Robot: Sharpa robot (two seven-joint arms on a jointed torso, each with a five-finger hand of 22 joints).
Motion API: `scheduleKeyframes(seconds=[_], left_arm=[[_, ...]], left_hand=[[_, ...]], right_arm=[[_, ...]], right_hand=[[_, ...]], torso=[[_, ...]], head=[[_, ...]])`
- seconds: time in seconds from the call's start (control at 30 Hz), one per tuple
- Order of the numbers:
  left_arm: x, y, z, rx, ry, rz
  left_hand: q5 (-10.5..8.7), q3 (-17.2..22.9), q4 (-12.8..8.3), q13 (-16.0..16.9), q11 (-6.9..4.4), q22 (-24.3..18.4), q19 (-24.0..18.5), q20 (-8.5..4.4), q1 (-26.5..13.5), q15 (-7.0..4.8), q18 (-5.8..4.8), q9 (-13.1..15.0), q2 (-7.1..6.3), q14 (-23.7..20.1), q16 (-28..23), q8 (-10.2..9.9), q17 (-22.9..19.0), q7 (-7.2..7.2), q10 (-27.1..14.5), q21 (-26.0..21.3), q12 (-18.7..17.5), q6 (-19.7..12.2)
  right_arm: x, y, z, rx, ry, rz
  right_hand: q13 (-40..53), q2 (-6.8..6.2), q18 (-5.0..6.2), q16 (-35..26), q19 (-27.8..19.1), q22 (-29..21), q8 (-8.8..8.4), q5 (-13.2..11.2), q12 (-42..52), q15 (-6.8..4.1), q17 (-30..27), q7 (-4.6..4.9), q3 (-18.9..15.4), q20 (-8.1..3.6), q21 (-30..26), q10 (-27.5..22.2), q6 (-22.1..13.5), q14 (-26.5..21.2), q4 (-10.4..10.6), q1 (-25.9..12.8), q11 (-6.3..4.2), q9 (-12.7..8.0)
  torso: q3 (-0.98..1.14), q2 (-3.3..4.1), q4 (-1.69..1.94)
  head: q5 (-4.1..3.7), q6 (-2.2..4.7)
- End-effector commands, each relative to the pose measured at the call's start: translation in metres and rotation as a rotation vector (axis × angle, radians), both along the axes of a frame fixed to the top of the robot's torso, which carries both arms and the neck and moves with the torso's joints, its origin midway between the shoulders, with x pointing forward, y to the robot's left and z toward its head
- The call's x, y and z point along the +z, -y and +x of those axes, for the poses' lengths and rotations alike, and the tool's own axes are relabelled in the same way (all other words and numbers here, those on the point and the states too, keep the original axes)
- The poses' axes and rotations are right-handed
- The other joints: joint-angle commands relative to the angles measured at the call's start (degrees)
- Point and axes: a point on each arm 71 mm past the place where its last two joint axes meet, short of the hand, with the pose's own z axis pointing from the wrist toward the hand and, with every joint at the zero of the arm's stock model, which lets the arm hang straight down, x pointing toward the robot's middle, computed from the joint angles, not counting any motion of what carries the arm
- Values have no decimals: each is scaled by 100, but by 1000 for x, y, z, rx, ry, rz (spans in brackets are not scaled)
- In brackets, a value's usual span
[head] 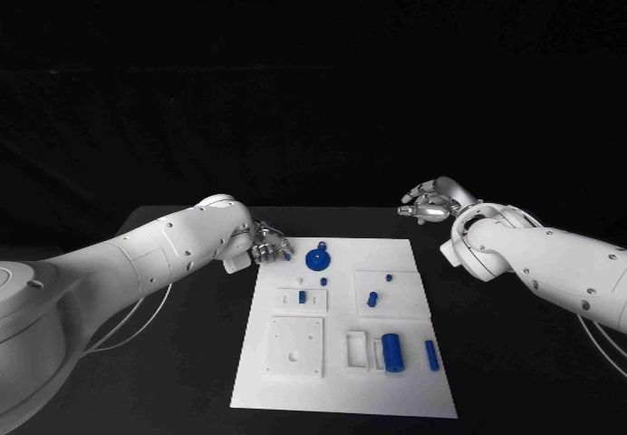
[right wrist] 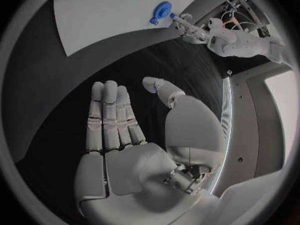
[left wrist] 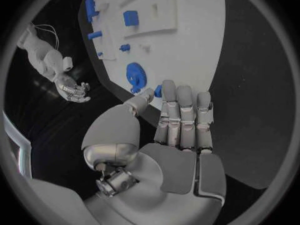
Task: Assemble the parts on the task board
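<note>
Head view: left hand (head: 268, 243) sits at the task board's (head: 392, 381) far corner beside the blue gear (head: 318, 260), seemingly touching nothing; right hand (head: 429, 205) hovers empty, fingers straight.

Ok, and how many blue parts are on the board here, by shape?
Gear: 1
Thick cylinder: 1
Slim rod: 1
Small pieces: 6
Total: 9 blue parts

No readable text, label or number anywhere.
</note>
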Motion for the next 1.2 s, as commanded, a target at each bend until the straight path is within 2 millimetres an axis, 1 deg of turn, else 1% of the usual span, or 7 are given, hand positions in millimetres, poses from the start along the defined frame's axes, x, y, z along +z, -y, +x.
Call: scheduleKeyframes(seconds=[0.03, 0.13, 0.23, 0.43, 0.6, 0.77, 1.2], left_arm=[[-1, 4, -1, -20, -14, -10], [-1, 4, -1, -22, -12, -12], [-1, 4, -1, -22, -10, -13], [0, 5, 0, -12, 8, -18], [1, 6, -1, -6, 23, -22], [2, 7, -3, -7, 31, -27], [7, 6, -25, -31, 62, -38]], left_hand=[[50, 26, -87, 11, 6, 11, -35, -699, 23, 8, -27, -22, 100, -17, 12, 31, 4, -10, -4, -10, 3, -24], [129, 77, -221, 15, 2, 20, -29, -700, 57, 6, -31, -50, 185, -12, 17, 64, 5, -13, 7, -7, 2, -6], [436, 150, -386, 21, -10, 34, -13, -701, 98, 3, -40, -75, 291, 6, 27, 128, 9, -29, 48, 0, 5, 54], [758, 219, -623, 13, -42, 55, 56, -719, 100, -15, -38, -127, 396, 94, 63, 236, 19, -70, 196, 24, -1, 175], [1236, 247, -775, 17, -104, 82, 198, -766, 34, -68, -5, -201, 371, 273, 134, 337, 44, -138, 441, 83, 15, 361], [1533, 260, -852, 36, -147, 107, 306, -807, -24, -116, 22, -267, 337, 392, 172, 392, 61, -181, 584, 134, 27, 471], [1968, 263, -914, 127, -232, 166, 502, -889, -94, -216, 74, -343, 259, 624, 288, 508, 116, -267, 827, 255, 125, 683]], right_arm=[[0, -2, 0, 14, 3, -3], [0, -2, 0, 14, 3, -3], [0, -2, 0, 15, 2, -3], [0, -2, 0, 14, 2, -4], [0, -2, 0, 15, 1, -4], [0, -2, 0, 15, 1, -4], [0, 3, 0, 7, 1, -6]], right_hand=[[-9, 69, 42, -26, -12, 139, -8, 20, 31, 4, -3, 28, 17, 37, -20, -43, -4, -34, -32, 3, -10, -7], [-10, 69, 42, -26, -12, 139, -8, 20, 32, 4, -3, 28, 17, 37, -21, -43, -4, -34, -32, 2, -10, -7], [-11, 68, 42, -26, -12, 139, -7, 21, 33, 5, -3, 28, 17, 37, -21, -43, -4, -34, -32, 1, -10, -7], [-12, 68, 42, -25, -12, 139, -7, 22, 34, 5, -3, 28, 17, 37, -21, -43, -4, -34, -31, 0, -10, -7], [-14, 67, 42, -25, -13, 139, -7, 23, 36, 5, -3, 28, 17, 38, -21, -43, -4, -35, -31, -1, -10, -7], [-16, 66, 42, -25, -13, 139, -8, 23, 37, 5, -2, 28, 17, 38, -21, -44, -5, -35, -31, -2, -10, -7], [-19, 66, 42, -25, -14, 139, -8, 27, 39, 5, -2, 28, 18, 38, -21, -45, -6, -36, -33, 0, -10, -8]], torso=[[-2, 0, 1], [-2, 0, 0], [-1, -1, 2], [-1, -4, 5], [-2, -4, 3], [0, -6, 3], [10, -24, 20]], head=[[0, 0], [2, -1], [4, -5], [9, -5], [13, -1], [23, 8], [49, 6]])
